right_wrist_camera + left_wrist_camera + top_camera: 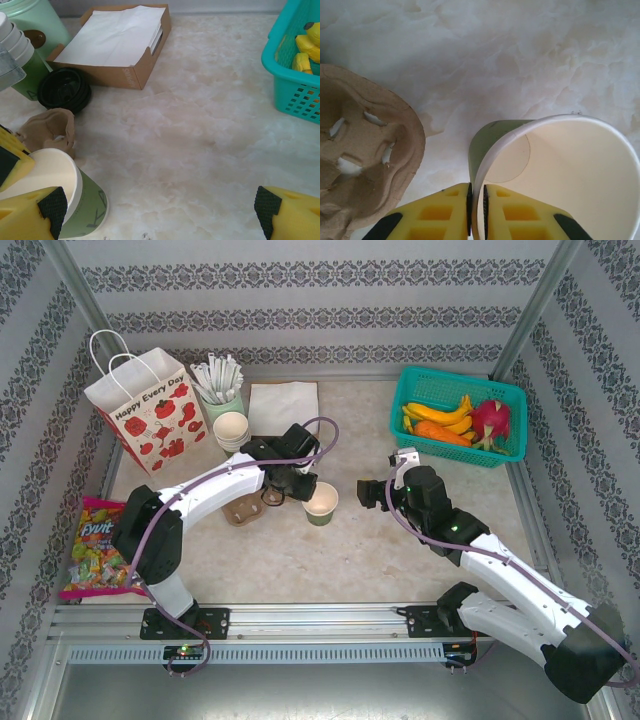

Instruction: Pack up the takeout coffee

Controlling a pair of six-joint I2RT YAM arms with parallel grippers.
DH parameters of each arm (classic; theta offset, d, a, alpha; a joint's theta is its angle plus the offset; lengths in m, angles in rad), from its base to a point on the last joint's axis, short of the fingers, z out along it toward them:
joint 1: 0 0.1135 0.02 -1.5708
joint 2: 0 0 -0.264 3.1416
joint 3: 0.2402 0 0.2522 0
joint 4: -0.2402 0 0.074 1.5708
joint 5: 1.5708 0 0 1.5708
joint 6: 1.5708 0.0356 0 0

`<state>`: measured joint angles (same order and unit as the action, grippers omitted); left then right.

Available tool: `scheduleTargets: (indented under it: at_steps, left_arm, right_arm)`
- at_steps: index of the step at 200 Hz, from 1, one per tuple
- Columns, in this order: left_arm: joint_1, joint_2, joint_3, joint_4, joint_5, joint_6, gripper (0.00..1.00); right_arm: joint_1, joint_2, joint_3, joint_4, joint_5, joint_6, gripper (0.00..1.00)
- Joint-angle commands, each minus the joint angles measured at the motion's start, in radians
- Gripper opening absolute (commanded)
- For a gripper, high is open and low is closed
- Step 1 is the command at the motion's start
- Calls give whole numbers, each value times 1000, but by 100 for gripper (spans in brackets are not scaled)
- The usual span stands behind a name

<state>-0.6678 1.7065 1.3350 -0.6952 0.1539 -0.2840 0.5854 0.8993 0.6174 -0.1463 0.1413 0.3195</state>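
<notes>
The takeout coffee cup (321,504) is olive-green paper with a white inside, open-topped, with no lid on it. It stands mid-table, leaning a little. My left gripper (476,205) is shut on the cup's near rim, one yellow finger inside the wall and one outside. The cup's green side (85,210) also shows in the right wrist view. A stack of round black lids (64,90) lies behind it by the napkin box. My right gripper (160,210) hangs open over bare table to the right of the cup, holding nothing.
A brown pulp cup carrier (360,150) lies just left of the cup. At the back stand a strawberry paper bag (150,410), a green holder of white sticks (220,385), stacked cups (231,430) and a napkin box (112,42). A teal fruit basket (458,415) is back right; a candy bag (95,545) lies left.
</notes>
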Motion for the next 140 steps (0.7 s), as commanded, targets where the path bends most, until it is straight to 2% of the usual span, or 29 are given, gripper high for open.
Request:
scheduleTargets:
  at_steps: [1,37,50,68,94,114,140]
  left_arm:
    - [-7,-8,19,-20,27,42,20]
    - [5,-42,67,-44,58,21,31]
    - [15,-52,103,-55,101,3,40]
    - [20,-69,139,-58,82,-30,52]
    - [36,-43,198,-106,-39,-96,65]
    - [43,10,233,-139,-191,-178,66]
    - [48,116,309,-201,-363,-315,66]
  right_arm:
    - [5,1,-7,3,-6,9,98]
    - [5,7,4,-3,4,33,98]
    - [4,13,14,-8,4,59,98]
    - [4,16,50,-47,37,114,98]
    - [4,-21,47,-16,115,159,98]
    - [0,-50,22,41,128,158,98]
    - [-1,-41,27,31,132,164,98]
